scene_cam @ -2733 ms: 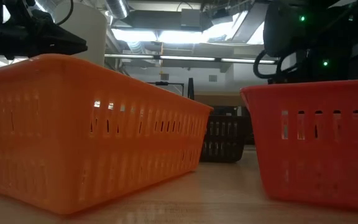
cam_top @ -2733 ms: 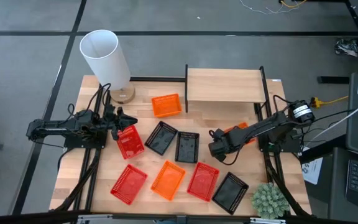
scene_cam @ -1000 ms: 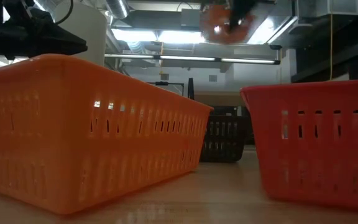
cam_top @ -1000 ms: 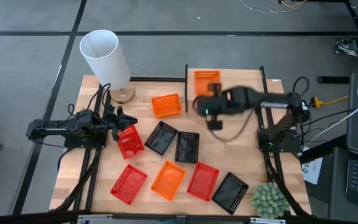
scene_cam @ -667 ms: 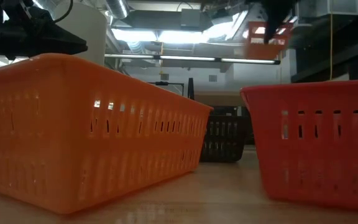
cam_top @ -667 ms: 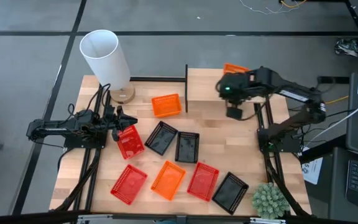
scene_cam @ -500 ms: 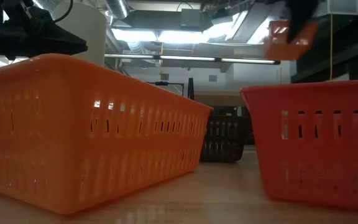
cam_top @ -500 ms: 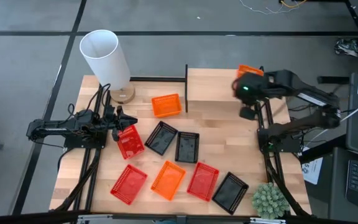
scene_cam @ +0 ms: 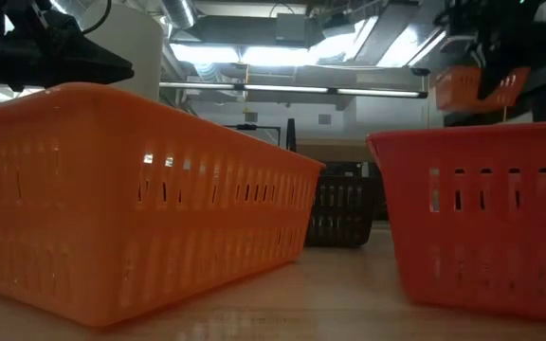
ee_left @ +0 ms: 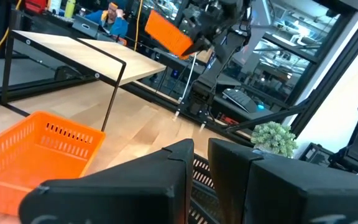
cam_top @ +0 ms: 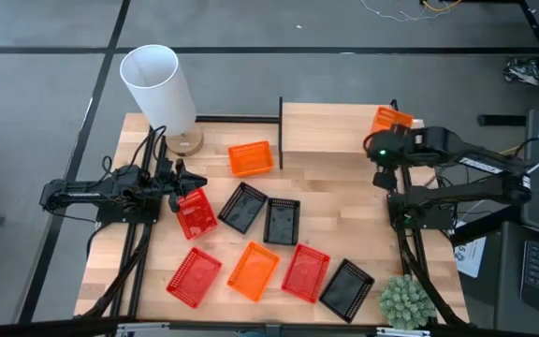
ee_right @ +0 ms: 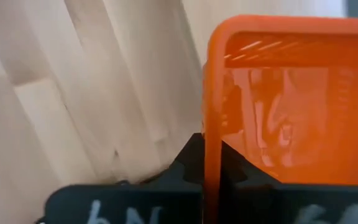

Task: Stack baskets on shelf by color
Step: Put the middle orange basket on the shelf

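Observation:
My right gripper (cam_top: 385, 134) is shut on an orange basket (cam_top: 392, 120), held in the air over the right end of the light-wood shelf (cam_top: 330, 129); the low view shows this basket (scene_cam: 477, 87) up high. Several red, orange and black baskets lie on the tabletop, among them an orange one (cam_top: 250, 158) left of the shelf and a red one (cam_top: 195, 213). My left gripper (cam_top: 178, 181) stays raised at the table's left, by that red basket's far end, its fingers (ee_left: 185, 168) nearly shut with nothing between them. My right gripper pinches one side wall (ee_right: 211, 134) of the orange basket, just below its rim, with one finger inside the basket and one outside. The basket is lifted clear of the shelf and sits tilted in the hold.
A white cylinder (cam_top: 162, 86) stands at the far left corner and a small green plant (cam_top: 406, 301) at the near right corner. Thin black uprights (cam_top: 281, 131) carry the shelf. Bare wood lies between the shelf and the near row of baskets.
My right gripper has carried the orange basket from over the shelf's left part toward the table's right edge, to the shelf's right end, and has come up. The basket has been lifted clear and has turned on the way.

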### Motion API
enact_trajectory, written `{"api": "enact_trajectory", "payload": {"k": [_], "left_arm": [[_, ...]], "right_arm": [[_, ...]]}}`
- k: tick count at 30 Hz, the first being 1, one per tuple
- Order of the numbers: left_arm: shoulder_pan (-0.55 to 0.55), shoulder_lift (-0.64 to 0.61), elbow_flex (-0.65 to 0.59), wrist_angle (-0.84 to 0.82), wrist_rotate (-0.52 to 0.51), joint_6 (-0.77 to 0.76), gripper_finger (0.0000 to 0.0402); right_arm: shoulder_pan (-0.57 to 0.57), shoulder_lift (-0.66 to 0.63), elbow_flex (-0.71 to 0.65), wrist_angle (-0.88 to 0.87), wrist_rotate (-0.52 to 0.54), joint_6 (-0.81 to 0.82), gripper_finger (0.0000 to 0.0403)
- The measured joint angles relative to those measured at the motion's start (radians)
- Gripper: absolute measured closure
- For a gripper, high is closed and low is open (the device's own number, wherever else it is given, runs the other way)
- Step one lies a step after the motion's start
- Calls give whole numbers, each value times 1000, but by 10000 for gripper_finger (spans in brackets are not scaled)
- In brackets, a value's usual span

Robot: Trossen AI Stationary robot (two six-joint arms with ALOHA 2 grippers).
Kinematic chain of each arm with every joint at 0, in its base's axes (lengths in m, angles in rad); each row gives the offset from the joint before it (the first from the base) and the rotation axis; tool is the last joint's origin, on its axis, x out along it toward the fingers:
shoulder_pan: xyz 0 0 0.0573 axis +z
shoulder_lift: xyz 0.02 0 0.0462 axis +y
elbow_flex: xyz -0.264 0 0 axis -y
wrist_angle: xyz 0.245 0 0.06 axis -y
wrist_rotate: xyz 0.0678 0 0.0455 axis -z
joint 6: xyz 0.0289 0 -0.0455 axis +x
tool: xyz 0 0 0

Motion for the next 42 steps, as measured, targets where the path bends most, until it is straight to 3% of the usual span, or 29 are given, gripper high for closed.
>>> {"api": "enact_trajectory", "payload": {"k": [6, 13, 24, 28, 35, 42], "left_arm": [[0, 0, 0, 1, 0, 0, 360], [0, 0, 0, 2, 0, 1, 360], [0, 0, 0, 2, 0, 1, 360], [0, 0, 0, 2, 0, 2, 360], [0, 0, 0, 2, 0, 2, 360], [0, 0, 0, 2, 0, 2, 360]], "right_arm": [[-51, 97, -45, 74, 17, -74, 403], [-129, 185, -2, 82, 34, -155, 403], [-216, 246, 3, 82, -4, -231, 398], [-216, 245, 3, 81, -1, -234, 378], [-215, 245, 3, 77, 115, -195, 319], [-215, 245, 3, 31, 125, -173, 277]]}}
